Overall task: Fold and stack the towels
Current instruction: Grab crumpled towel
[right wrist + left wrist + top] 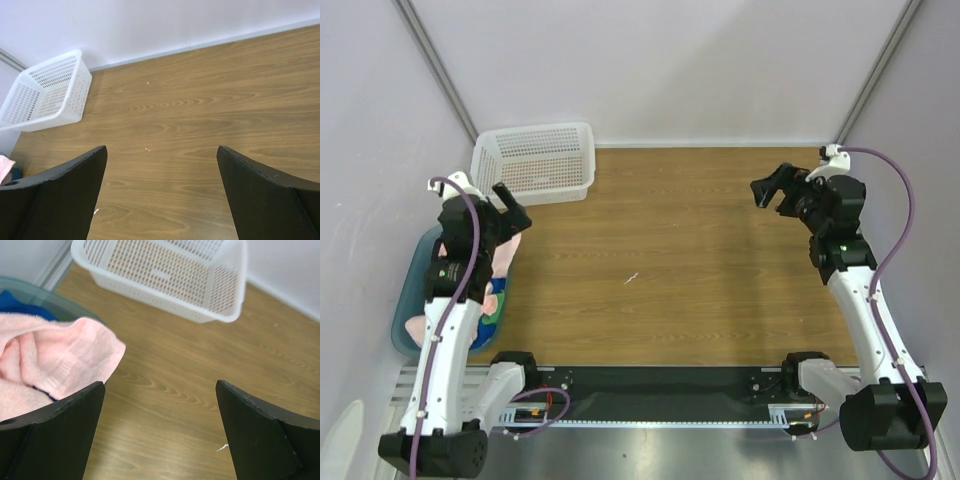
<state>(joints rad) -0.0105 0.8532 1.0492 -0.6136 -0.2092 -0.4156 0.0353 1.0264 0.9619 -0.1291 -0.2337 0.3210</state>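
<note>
The pink towel (55,360) lies heaped in the teal tub (405,305) at the desk's (670,270) left edge, one corner flopping over the rim, with the blue towel (15,300) and green towel (492,312) tucked beneath. All three look soft, light and limp, so I'd pinch that loose pink corner. The left jaws hang released just above it and the right jaws gape empty near the far right corner, while the white basket (535,165) fills the far left corner and bare wood lies between.

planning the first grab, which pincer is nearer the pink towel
Left. The left pincer hangs right beside the pink towel; the right pincer is across the table, well away from it.
</note>
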